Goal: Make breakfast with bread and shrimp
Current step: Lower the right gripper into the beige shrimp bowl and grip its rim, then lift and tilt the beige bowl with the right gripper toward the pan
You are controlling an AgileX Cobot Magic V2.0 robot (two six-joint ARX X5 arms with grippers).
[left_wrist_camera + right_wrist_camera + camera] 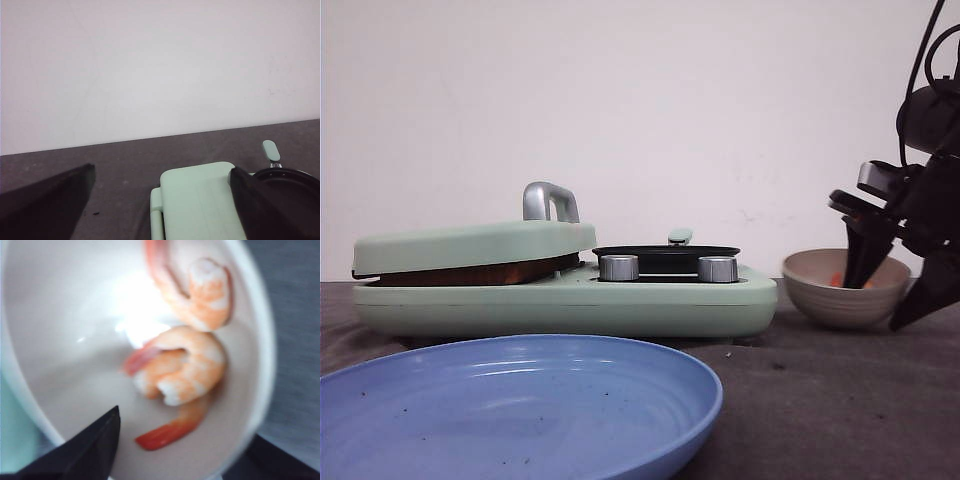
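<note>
At far right, right gripper (pixel 903 285) spread wide, one finger dipped into beige bowl (pixel 844 301) over shrimp (pixel 180 371). Left gripper (pixel 162 200) wide above green cooker (pixel 560 290).

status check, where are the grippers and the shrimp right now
Right gripper open, fingers dipped into beige bowl. Shrimp loose in bowl, ungrasped. Left gripper open, above closed green cooker. Nothing blocking.

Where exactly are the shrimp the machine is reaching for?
Find the mint-green cooker mid-table; right of it sits a beige bowl. The shrimp lie inside, curled, pink-orange and whitish, the only food visible, with the right gripper dipping in, fingers apart.
</note>
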